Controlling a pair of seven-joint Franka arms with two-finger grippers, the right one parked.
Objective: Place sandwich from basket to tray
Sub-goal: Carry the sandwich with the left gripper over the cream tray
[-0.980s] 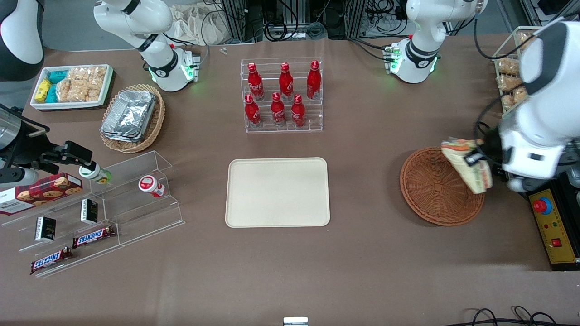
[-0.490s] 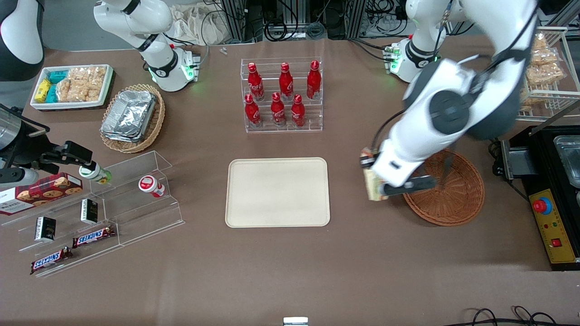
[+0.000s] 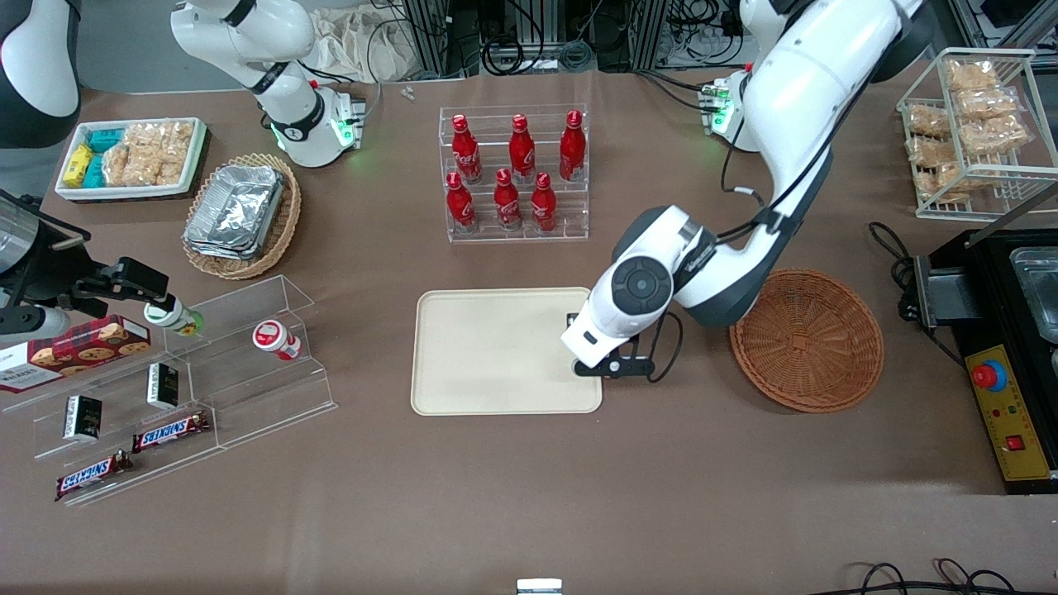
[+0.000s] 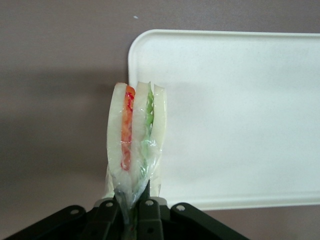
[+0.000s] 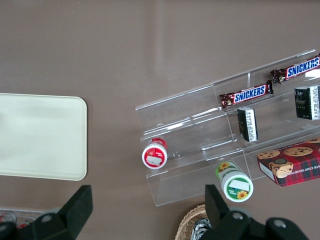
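Your gripper (image 4: 131,212) is clamped on the wrapped sandwich (image 4: 134,140), pinching it by one end so the wedge sticks straight out from the fingers with its bread and filling layers edge-on to the wrist camera; the sandwich is in the air, neither in the basket (image 3: 806,339) nor yet down on the tray (image 3: 496,351).

In the front view the wrist hides the sandwich, and the gripper (image 3: 607,364) hangs over the tray's edge nearest the basket, toward the corner closer to the front camera; the basket sits bare on the tabletop toward the working arm's end, just beside the tray.

The relation that matters: in the wrist view the sandwich's long axis runs along that tray edge, and the wedge straddles the rim, partly over bare tabletop, partly over cream surface; released here, I judge it could land on the rim or tip off; you likely want to carry it further in toward the tray's middle, then lower before letting go.
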